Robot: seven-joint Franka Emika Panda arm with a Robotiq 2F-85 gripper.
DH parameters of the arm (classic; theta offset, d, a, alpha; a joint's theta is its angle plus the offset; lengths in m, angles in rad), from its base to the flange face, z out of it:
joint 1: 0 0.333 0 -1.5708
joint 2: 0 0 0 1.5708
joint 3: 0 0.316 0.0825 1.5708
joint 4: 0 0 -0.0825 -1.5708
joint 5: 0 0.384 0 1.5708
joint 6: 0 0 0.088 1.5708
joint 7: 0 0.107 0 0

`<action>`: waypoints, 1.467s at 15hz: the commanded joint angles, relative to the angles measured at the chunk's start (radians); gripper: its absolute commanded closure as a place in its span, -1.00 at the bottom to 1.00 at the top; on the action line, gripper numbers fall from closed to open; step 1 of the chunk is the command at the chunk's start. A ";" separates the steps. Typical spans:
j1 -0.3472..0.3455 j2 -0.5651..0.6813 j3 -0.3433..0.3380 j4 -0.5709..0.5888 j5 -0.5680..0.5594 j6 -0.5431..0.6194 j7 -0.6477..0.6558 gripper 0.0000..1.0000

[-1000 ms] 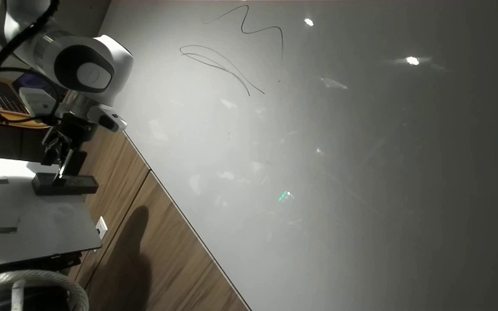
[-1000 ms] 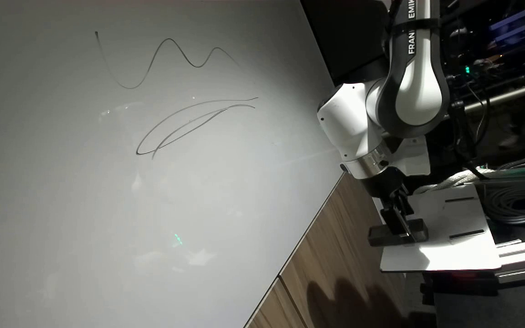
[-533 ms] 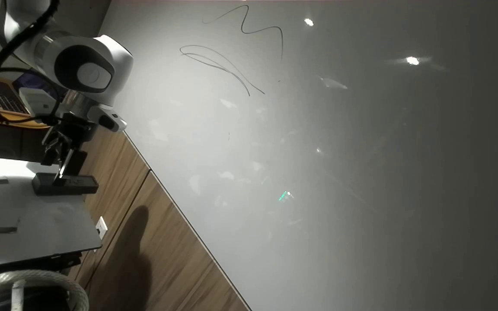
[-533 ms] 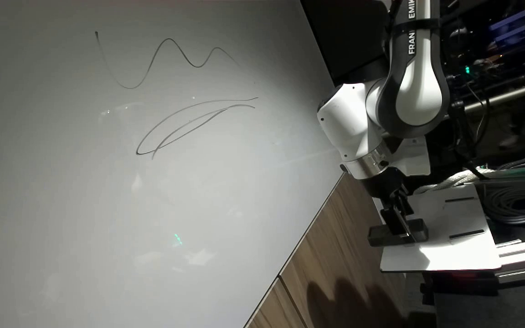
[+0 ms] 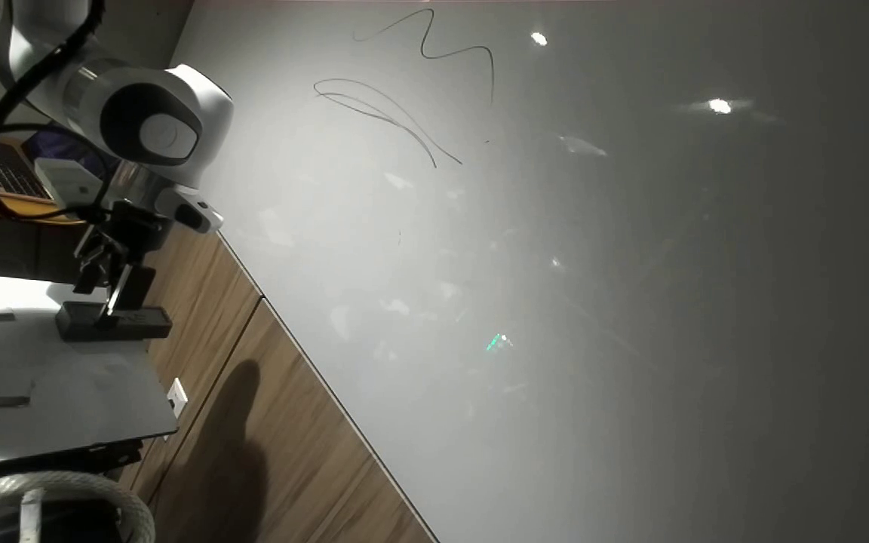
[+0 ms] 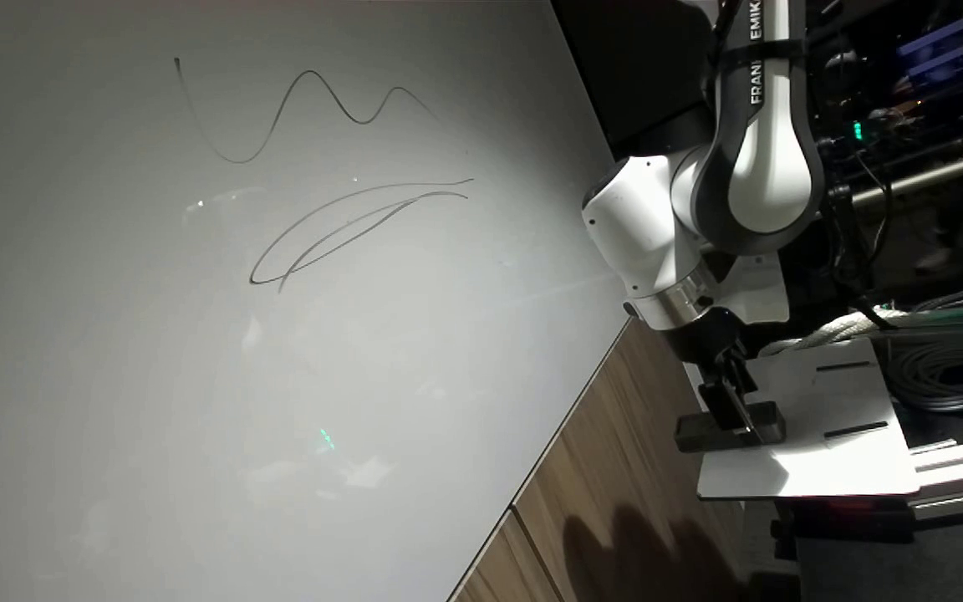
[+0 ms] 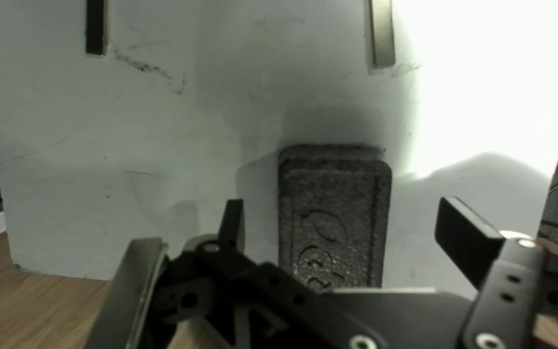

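Note:
A dark, felt-like oblong block [image 7: 337, 194] with rounded corners and outlines marked on its top lies on a white plate [image 7: 114, 145]. My gripper [image 7: 344, 225] is open above it, one finger to each side; in the wrist view a gap shows between the block and either finger. The block's near end is hidden behind the gripper's body. Both exterior views show the block [image 5: 144, 323] [image 6: 696, 432] at the plate's edge by the wood panelling, with a finger overlapping its middle. Whether the fingers touch the plate cannot be made out.
A large glossy whitish board [image 5: 593, 339] bears thin dark scribbles, a wave and a loop. Wood panelling [image 5: 314, 467] runs along its edge. Two bar-like strips [image 7: 382, 34] sit on the plate. A laptop [image 5: 12, 170] and a thick braided hose [image 5: 65, 483] are near the arm.
Over the last half second the arm and gripper have shifted only slightly, without sinking. The block stays where it was, and the fingers remain apart.

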State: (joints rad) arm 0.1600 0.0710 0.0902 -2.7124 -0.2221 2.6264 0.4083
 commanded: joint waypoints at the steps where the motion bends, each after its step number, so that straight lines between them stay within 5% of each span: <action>1: 0.000 0.012 -0.005 0.017 -0.036 -0.002 0.022 -1.00; 2: 0.000 0.014 -0.006 0.018 -0.037 -0.001 0.021 -0.86; 3: 0.001 0.015 -0.006 0.020 -0.037 -0.001 0.021 -0.45; 5: 0.001 0.019 -0.007 0.022 -0.038 -0.001 0.020 -0.35; 10: 0.001 0.020 -0.009 0.019 -0.038 -0.001 0.019 0.40; 22: 0.032 -0.178 0.071 0.019 0.026 -0.118 -0.012 0.43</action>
State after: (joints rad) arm 0.1759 0.0008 0.1277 -2.6940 -0.2242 2.5876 0.4083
